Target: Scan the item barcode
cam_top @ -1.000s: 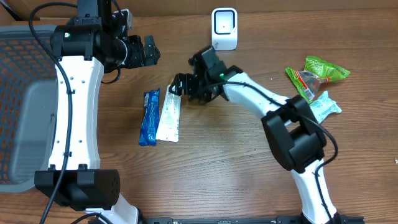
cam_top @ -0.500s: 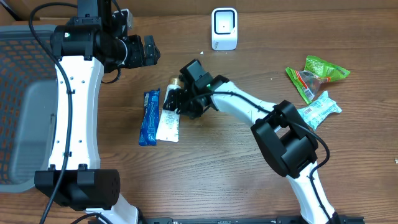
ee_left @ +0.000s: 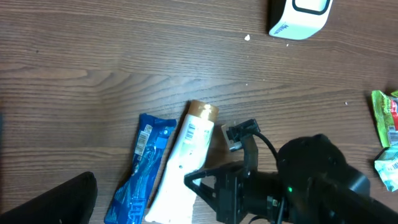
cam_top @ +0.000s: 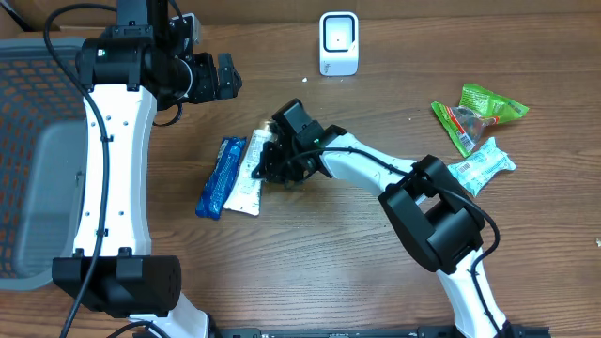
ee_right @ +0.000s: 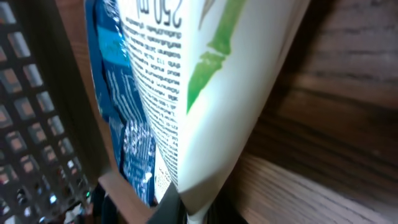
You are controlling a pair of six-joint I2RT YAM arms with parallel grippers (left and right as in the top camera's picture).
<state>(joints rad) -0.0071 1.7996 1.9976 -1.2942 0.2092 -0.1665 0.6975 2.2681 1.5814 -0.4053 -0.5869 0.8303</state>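
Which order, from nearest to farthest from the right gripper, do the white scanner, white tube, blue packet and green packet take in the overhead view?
1. white tube, clamped in the right gripper.
2. blue packet, just left of the tube.
3. white scanner, at the back, centre.
4. green packet, far to the right.

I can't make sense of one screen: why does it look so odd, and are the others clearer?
Right wrist view: the camera sits almost against the white tube, which fills the frame; the wood beside it lies in shadow. Left wrist view: sharp, except a dark blurred shape in the lower-left corner. Overhead view: evenly lit and crisp, with only soft shadows.
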